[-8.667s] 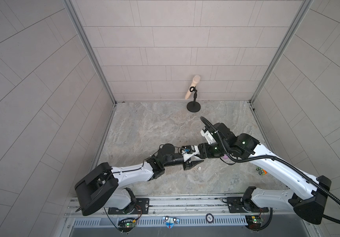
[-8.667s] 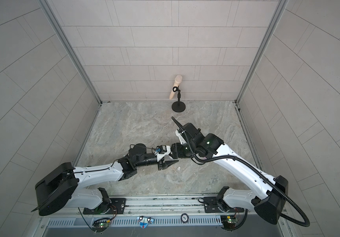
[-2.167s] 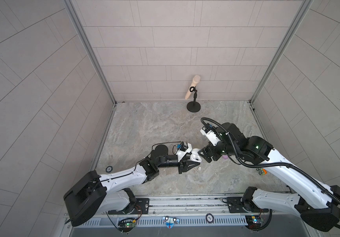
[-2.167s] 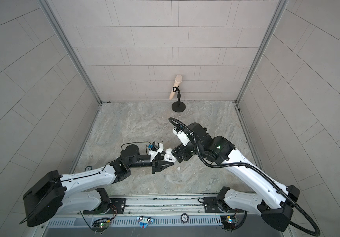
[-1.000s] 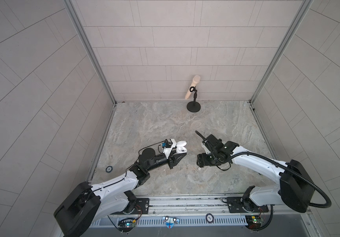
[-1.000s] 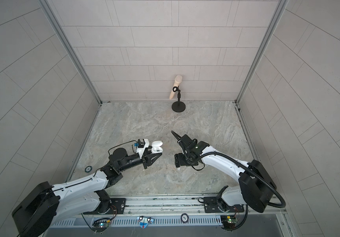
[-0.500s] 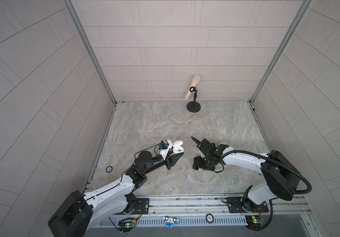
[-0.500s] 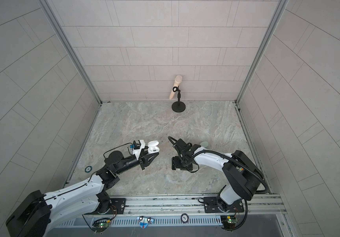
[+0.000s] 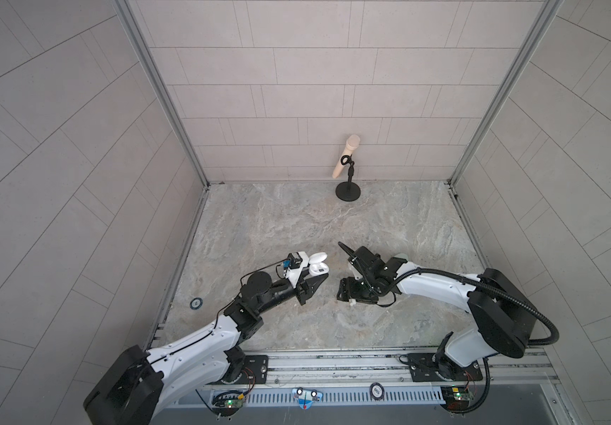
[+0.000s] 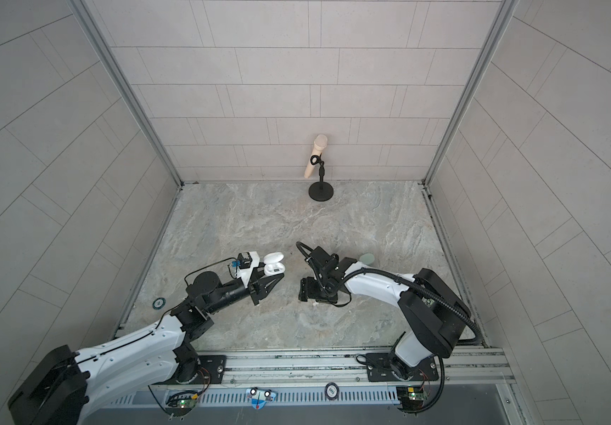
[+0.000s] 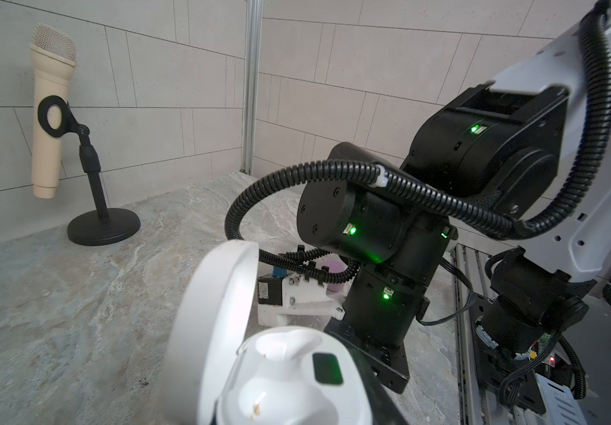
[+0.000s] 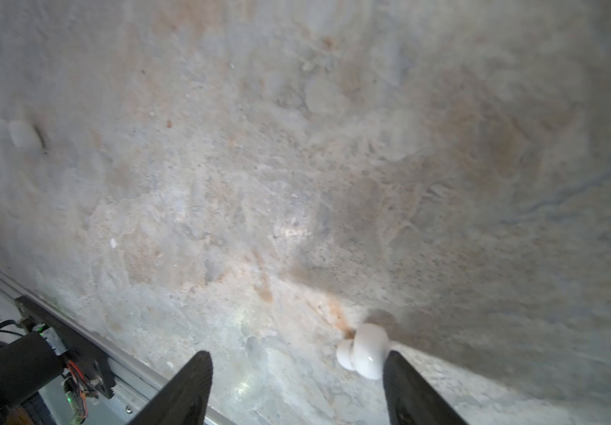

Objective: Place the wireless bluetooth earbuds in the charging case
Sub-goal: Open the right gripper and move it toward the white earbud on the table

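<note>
The left end effector [image 9: 313, 286] is clenched on the white case [image 9: 318, 263] and holds it clear of the table [image 9: 296, 220], with the lid [image 11: 215, 316] swung back. That pose seems meant to turn the sockets up and toward the other arm, so a bud can go straight in. In the left wrist view one socket [image 11: 256, 403] looks bare, with its gold contacts showing. I cannot tell whether the white form beside it is a seated bud.

The right end effector [image 12: 296, 355] is down at the table, released, with its fingers spread wide. A white earbud [image 12: 366, 349] lies on the table between them, off-centre, touching or just beside one finger [image 12: 407, 379]. Wide jaws give margin on so small a target. Because the bud sits off-centre, closing will likely nudge it sideways before both fingers meet it, and a round, glossy bud may slip out. In both top views the two end effectors are near each other but apart, so the carry to the case should be short.
</note>
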`<action>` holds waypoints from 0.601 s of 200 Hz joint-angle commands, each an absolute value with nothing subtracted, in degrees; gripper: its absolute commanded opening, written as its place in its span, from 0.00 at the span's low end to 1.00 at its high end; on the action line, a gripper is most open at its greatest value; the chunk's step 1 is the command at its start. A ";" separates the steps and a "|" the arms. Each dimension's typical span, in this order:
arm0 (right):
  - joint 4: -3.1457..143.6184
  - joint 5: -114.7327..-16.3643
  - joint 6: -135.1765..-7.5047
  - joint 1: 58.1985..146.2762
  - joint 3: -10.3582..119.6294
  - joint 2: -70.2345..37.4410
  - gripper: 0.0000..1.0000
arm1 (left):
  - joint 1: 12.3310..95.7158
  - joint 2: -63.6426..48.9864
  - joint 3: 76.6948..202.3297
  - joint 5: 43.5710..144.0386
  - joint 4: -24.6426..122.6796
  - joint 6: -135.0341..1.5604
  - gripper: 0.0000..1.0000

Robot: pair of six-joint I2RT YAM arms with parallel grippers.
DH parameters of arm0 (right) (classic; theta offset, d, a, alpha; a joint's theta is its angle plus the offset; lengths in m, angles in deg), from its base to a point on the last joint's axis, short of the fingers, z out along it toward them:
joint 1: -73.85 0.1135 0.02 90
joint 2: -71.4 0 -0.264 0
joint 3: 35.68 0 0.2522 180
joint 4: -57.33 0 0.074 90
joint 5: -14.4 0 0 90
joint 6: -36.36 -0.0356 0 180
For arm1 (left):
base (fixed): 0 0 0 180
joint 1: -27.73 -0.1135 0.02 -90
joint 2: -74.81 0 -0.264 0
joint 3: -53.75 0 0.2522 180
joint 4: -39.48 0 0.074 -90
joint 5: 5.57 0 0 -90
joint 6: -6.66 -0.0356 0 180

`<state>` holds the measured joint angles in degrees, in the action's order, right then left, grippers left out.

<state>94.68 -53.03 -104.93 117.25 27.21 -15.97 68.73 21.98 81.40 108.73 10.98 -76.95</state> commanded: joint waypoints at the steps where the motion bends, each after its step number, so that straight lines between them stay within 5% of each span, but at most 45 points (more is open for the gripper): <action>1: 98.01 -54.01 -105.12 117.61 28.48 -13.78 0.76 | 68.52 22.70 80.92 108.47 10.96 -77.78 0.11; 120: 95.32 -52.74 -104.24 117.62 26.65 -20.29 0.75 | 68.52 24.80 80.61 106.84 13.11 -77.76 0.11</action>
<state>97.00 -53.54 -103.60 117.34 26.40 -18.66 68.73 23.33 81.29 107.46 13.19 -76.95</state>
